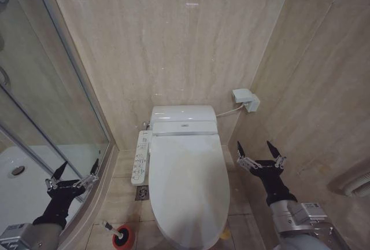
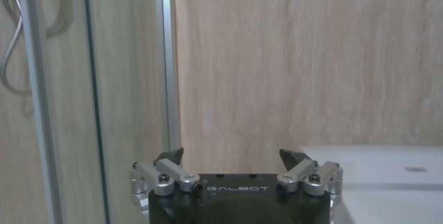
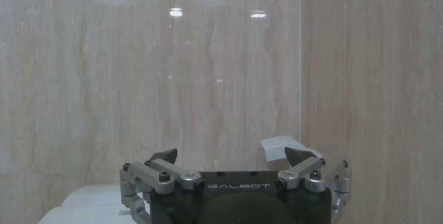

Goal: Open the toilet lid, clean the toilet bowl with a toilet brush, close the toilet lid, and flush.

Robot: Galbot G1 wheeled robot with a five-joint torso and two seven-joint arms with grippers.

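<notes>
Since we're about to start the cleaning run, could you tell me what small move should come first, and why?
Probably bring the left gripper in toward the toilet brush's handle. The lid lies closed over the bowl, both grippers hang open and empty beside the toilet, and the toilet brush sits in its red holder, left gripper above it.

I count one toilet lid, closed flat, one toilet brush in one red holder, one side control panel, one wall box, and two end effectors: left, right, both spread wide.
</notes>
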